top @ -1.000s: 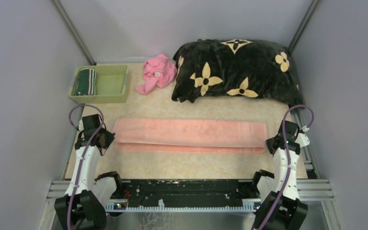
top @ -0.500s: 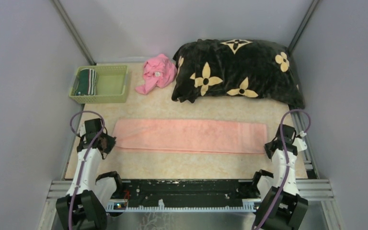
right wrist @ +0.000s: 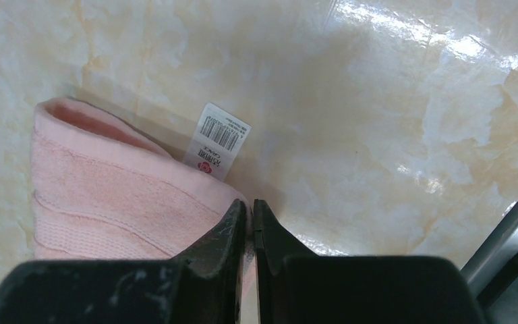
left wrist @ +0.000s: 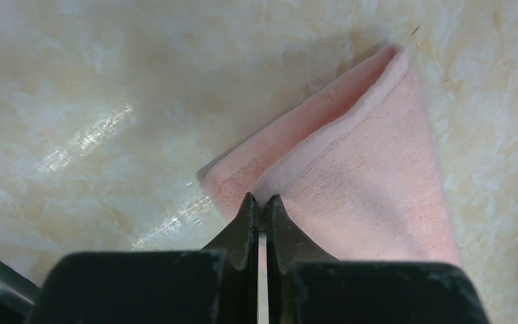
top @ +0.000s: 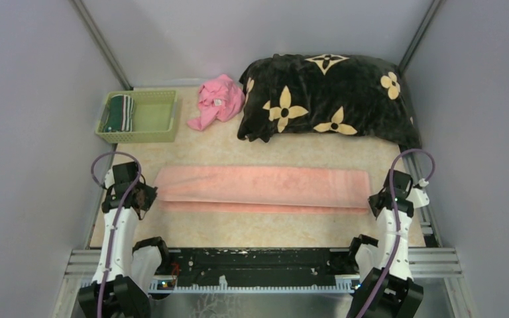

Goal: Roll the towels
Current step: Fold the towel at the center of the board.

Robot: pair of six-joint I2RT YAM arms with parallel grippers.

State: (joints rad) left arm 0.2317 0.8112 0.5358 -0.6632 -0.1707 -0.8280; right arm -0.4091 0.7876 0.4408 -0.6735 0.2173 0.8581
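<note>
Both grippers have shifted slightly since a moment ago, and the pink towel's point(top: 262, 185) lower layer peeks out again. It lies folded lengthwise on the table point(top: 238, 228). The left gripper point(left wrist: 259, 202) pinches its left corner, and the right gripper point(right wrist: 250, 206) its tagged right corner. Beyond its left end, the green towel point(top: 119, 112) sits rolled in the basket point(top: 166, 136). The folding doesn't look finished to me yet; once the layers line up, one end needs turning over to start the roll.

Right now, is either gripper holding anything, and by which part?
Both pinch the pink towel: left gripper at its left-end corner, right gripper at its right-end corner by the tag.
</note>
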